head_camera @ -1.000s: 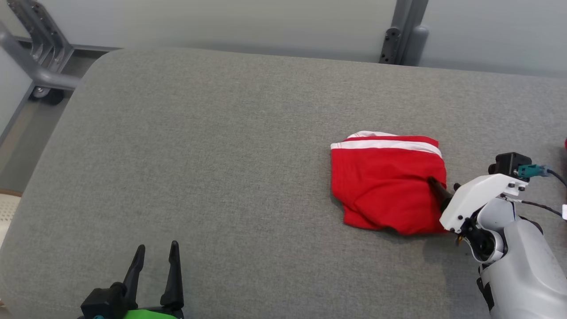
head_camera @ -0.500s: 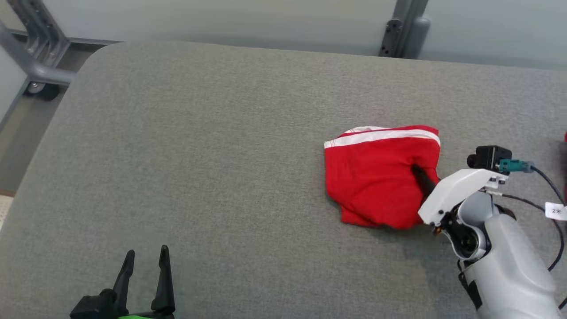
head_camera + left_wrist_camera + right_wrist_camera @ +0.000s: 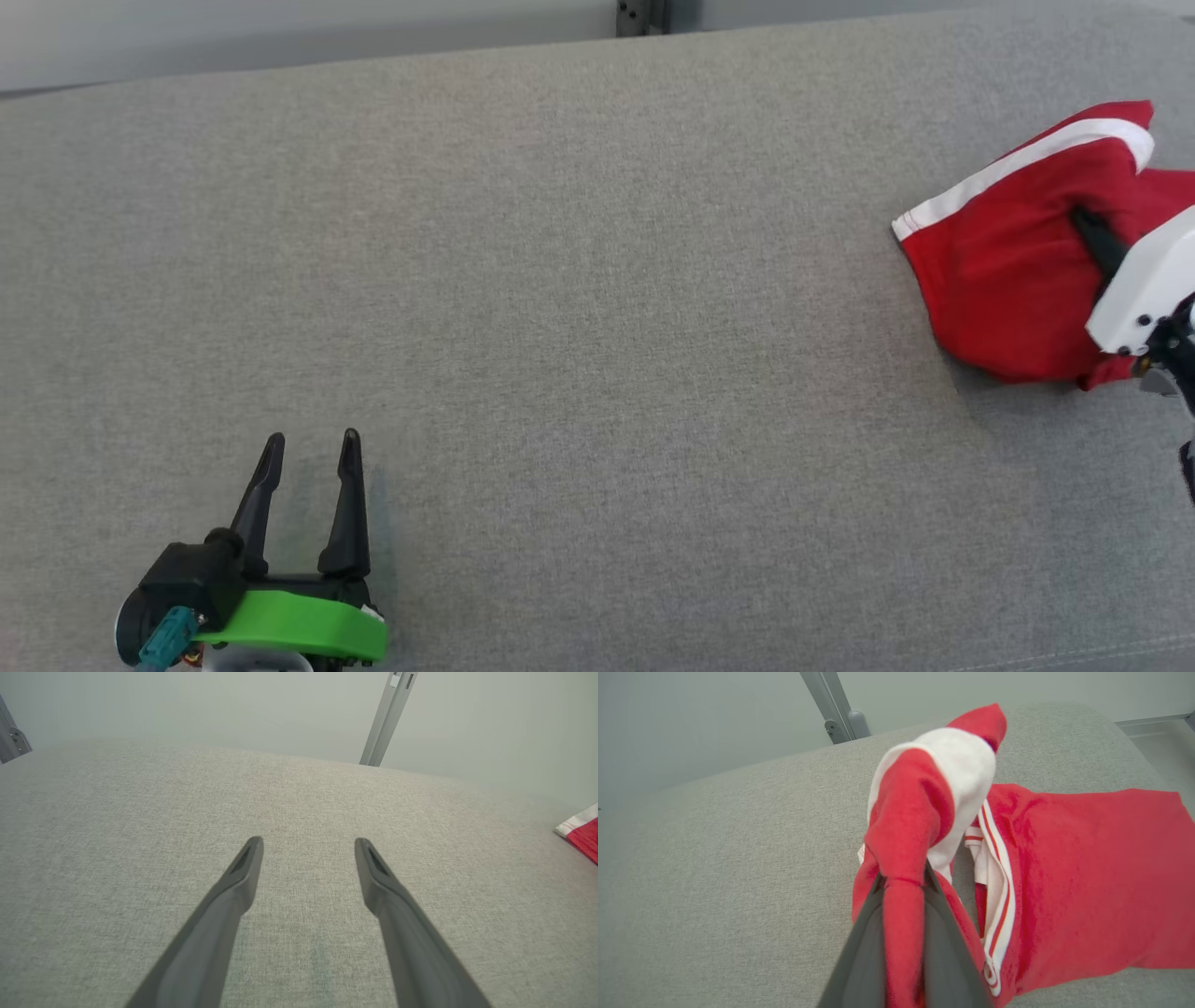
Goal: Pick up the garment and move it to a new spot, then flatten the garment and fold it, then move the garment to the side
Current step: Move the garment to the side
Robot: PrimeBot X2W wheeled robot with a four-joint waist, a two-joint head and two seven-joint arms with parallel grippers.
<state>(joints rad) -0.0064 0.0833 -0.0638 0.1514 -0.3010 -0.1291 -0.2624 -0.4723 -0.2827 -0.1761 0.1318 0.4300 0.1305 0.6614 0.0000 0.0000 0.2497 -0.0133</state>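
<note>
Garment: a red cloth garment with white stripe trim [image 3: 1004, 280], bunched at the far right of the grey woven padded surface [image 3: 560, 280], one fold raised off it.
Right gripper: the right gripper [image 3: 902, 882] has its two dark fingers pressed together on that raised red fold, gripping it.
Left gripper: the left gripper [image 3: 313, 439] has its fingers spread wide with nothing between them, low over the surface, well apart from the garment.

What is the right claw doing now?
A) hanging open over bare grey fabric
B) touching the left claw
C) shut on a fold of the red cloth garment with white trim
C: the right wrist view shows the right claw pinching a fold of the red cloth garment.
</note>
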